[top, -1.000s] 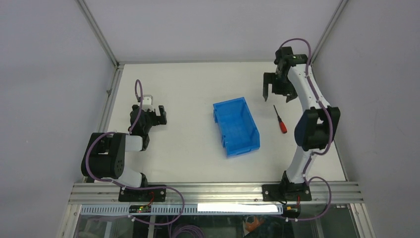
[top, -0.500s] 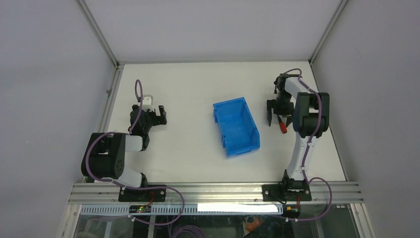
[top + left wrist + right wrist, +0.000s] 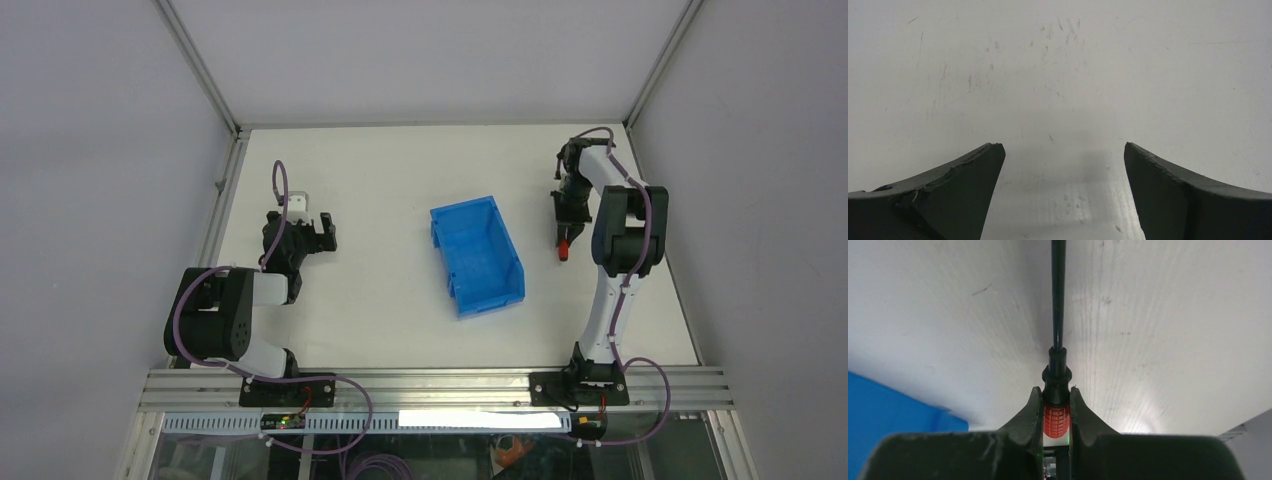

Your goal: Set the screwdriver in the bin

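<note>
The screwdriver [image 3: 1056, 415] has a red ribbed handle and a thin dark shaft that points away from the camera along the white table. My right gripper [image 3: 1056, 399] is shut on the handle, one finger on each side. From above, the right gripper [image 3: 564, 238] stands low over the table right of the bin, with the red handle [image 3: 563, 250] showing at its tip. The blue bin [image 3: 476, 255] sits mid-table, and a corner of the bin [image 3: 883, 405] shows at the left of the right wrist view. My left gripper [image 3: 1062, 150] is open over bare table, far left of the bin.
A small white piece is part of the left gripper's wrist. Metal frame rails run along the table's left edge [image 3: 225, 200] and near edge [image 3: 430, 385]. Grey walls close in the back and sides.
The right arm came down from the far right onto the screwdriver and its jaws closed on the red handle. The left arm has not moved.
</note>
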Robot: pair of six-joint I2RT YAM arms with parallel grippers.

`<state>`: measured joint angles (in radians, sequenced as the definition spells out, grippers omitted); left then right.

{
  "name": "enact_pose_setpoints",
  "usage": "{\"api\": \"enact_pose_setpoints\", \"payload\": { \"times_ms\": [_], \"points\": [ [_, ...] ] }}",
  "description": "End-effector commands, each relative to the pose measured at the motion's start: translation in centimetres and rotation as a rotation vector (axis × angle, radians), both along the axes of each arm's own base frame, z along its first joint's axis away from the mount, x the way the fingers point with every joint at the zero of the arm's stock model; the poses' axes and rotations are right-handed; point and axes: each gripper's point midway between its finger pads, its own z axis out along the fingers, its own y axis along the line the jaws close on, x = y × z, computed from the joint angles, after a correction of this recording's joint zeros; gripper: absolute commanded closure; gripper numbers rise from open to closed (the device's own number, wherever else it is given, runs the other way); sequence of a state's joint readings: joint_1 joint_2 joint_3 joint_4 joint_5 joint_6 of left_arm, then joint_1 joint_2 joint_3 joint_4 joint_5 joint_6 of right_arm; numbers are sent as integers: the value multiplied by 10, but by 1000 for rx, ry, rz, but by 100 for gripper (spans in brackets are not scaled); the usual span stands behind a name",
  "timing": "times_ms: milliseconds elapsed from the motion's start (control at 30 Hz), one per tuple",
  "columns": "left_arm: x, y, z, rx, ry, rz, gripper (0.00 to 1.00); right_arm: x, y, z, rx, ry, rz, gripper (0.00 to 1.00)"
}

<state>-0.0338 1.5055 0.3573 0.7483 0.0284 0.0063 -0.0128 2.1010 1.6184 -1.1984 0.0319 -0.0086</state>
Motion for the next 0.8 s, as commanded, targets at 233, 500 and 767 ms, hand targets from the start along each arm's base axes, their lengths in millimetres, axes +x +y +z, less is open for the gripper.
{"api": "enact_pose_setpoints", "payload": {
  "times_ms": [233,500,767],
  "points": [
    [14,-8,23,-23,-86,-21,1,-49,30,134,-51,23,-30,100],
    [14,-8,23,-23,-86,-22,1,-52,68,162,-49,-82,5,100],
    [14,-8,23,-23,-86,-21,1,-50,171,181,102,-359,80,100]
  ]
}}
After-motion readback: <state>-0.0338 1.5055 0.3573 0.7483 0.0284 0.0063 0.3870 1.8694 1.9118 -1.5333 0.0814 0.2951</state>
